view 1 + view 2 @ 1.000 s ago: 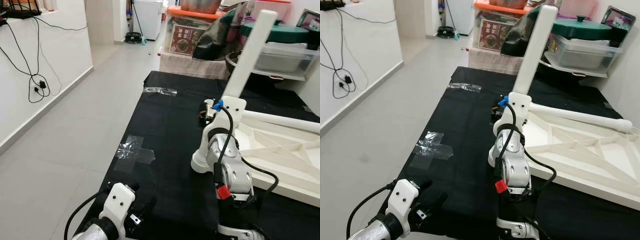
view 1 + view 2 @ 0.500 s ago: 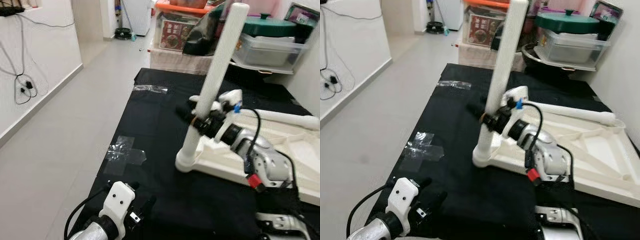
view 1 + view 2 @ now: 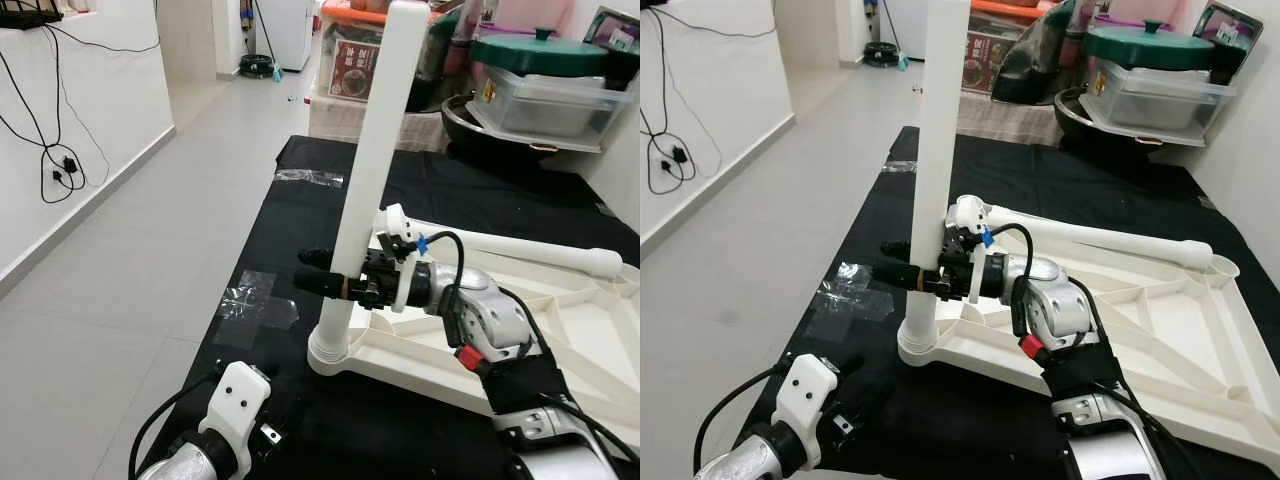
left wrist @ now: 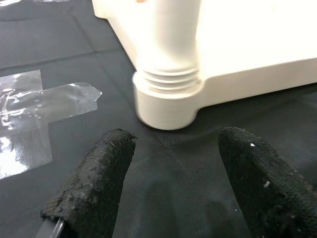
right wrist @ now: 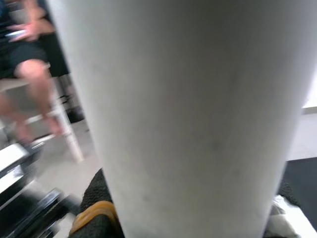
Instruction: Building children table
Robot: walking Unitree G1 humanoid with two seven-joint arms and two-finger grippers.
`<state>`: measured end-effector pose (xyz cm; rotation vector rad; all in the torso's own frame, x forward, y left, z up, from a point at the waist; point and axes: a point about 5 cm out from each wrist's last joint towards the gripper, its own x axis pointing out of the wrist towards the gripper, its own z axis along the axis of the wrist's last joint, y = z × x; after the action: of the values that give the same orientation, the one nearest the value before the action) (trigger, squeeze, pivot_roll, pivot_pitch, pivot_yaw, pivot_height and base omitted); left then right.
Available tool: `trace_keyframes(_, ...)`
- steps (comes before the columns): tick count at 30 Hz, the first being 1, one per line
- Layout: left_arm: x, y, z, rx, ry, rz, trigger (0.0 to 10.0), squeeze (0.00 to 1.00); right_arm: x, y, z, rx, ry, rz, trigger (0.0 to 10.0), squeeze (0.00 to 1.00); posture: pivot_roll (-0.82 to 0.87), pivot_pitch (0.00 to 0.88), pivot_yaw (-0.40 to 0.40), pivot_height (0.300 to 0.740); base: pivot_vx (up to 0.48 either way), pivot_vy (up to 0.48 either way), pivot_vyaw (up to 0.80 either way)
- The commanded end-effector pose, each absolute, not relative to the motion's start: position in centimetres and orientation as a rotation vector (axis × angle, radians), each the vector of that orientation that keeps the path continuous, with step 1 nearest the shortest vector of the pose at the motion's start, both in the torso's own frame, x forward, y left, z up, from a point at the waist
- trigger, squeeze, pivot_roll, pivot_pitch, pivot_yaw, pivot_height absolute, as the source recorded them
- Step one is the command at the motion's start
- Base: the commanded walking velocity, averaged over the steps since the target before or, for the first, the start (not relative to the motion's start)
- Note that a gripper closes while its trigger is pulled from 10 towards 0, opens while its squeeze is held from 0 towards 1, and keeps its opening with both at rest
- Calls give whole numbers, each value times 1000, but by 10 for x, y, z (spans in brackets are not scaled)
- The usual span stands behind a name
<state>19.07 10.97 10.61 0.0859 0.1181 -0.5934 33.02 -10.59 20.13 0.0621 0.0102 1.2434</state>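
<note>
Right pincer (image 3: 335,284) clenched on upright leg (image 3: 366,180), seated in corner socket (image 4: 167,101) of upturned tabletop (image 3: 1160,330). Risk: skewed grip cross-threads leg. Left pincer (image 4: 171,186), released, near socket.

- Bright, even indoor light in both eye views; soft sheen on the pale floor (image 3: 120,300)
- Clear tape (image 3: 258,302) glints on the dark mat
- Right wrist view soft; the white leg (image 5: 188,114) up close, background blurred
</note>
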Motion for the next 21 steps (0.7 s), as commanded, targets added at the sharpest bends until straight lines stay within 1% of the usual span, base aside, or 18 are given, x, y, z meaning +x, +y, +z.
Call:
trace_keyframes(1,189,110,105,92,126,-598,10000,0,334,-112,197,97,18,1113,0,0,137,17,-122,740,0,0,0)
trace_keyframes(2,189,110,105,92,126,-598,10000,0,334,-112,197,97,18,1113,0,0,137,17,-122,740,0,0,0)
trace_keyframes(4,189,110,105,91,126,-599,10000,0,341,-115,193,104,14,919,0,0,136,19,-120,740,0,0,0)
trace_keyframes(5,189,110,105,91,126,-599,10000,0,341,-115,193,104,14,919,0,0,136,19,-120,740,0,0,0)
trace_keyframes(6,189,110,105,90,126,-600,10000,0,349,-120,191,107,18,721,0,0,135,20,-119,740,0,0,0)
trace_keyframes(7,189,110,105,90,127,-601,10000,0,355,-131,186,98,22,430,0,0,131,20,-115,740,0,0,0)
trace_keyframes(8,189,110,105,90,127,-601,10000,0,355,-131,186,98,22,430,0,0,131,20,-115,740,0,0,0)
trace_keyframes(9,189,110,105,90,127,-601,10000,0,356,-136,185,88,21,337,0,0,131,20,-115,740,0,0,0)
trace_keyframes(10,189,110,105,90,127,-602,10000,0,351,-148,181,66,31,112,0,0,128,20,-115,740,0,0,0)
trace_keyframes(11,189,110,105,90,127,-603,10000,0,346,-158,178,50,41,-52,0,0,128,20,-115,740,0,0,0)
trace_keyframes(12,189,110,105,90,128,-603,10000,0,337,-165,177,52,46,-200,0,0,128,22,-113,740,0,0,0)
trace_keyframes(13,189,110,105,90,128,-604,10000,0,330,-169,176,56,51,-295,0,0,131,19,-115,740,0,0,0)
trace_keyframes(15,189,110,105,89,128,-604,10000,0,327,-170,176,62,50,-326,0,0,131,19,-115,740,0,0,0)
trace_keyframes(16,189,110,105,92,127,-602,10000,0,322,-156,177,99,61,-363,0,0,136,20,-114,740,0,0,0)
trace_keyframes(17,189,110,105,92,127,-602,10000,0,322,-156,177,99,61,-363,0,0,136,20,-114,740,0,0,0)
trace_keyframes(19,189,110,105,95,126,-602,10000,0,321,-140,178,131,77,-347,0,0,136,19,-117,740,0,0,0)
trace_keyframes(20,189,110,105,95,126,-602,10000,0,321,-140,178,131,77,-347,0,0,136,19,-117,740,0,0,0)
trace_keyframes(21,189,110,105,96,125,-602,10000,0,324,-123,180,176,74,-289,10000,0,136,17,-117,740,0,0,0)
